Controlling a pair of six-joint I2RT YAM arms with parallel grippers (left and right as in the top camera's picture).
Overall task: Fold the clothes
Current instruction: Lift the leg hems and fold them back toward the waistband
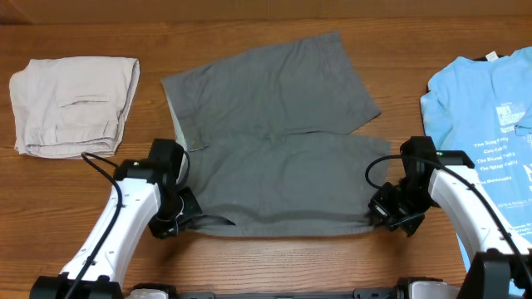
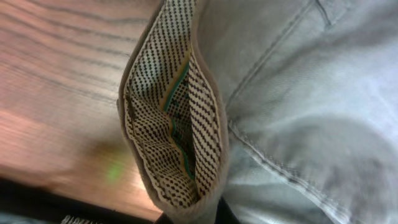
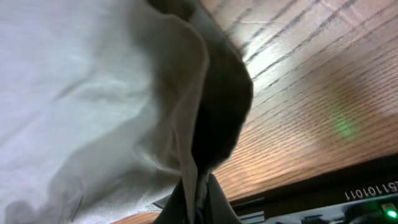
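At the centre of the table [image 1: 249, 266], the shorts [image 1: 274, 149] lie spread flat, waistband to the left and legs pointing right. The left gripper [image 1: 179, 218] sits at the near left corner of the shorts, on the waistband end. The right gripper [image 1: 386, 212] sits at the near right corner, on the hem of the nearer leg. The near edge of the shorts runs straight between the two grippers. Left wrist view: the shorts [image 2: 311, 112] fill the right of the frame, and the dotted waistband lining [image 2: 174, 124] stands open beside bare table [image 2: 62, 93], narrowing toward the bottom edge where the jaws are pressed together on it. Right wrist view: a fold of the shorts [image 3: 93, 93] rises off the table [image 3: 311, 93] and gathers to a point at the bottom centre. The fingertips are mostly hidden by cloth there, but the jaws appear to be pinching the hem. A beige garment [image 1: 75, 104] lies folded at the far left, well apart from the shorts. A blue T-shirt [image 1: 482, 124] lies at the far right, just beyond the right arm.
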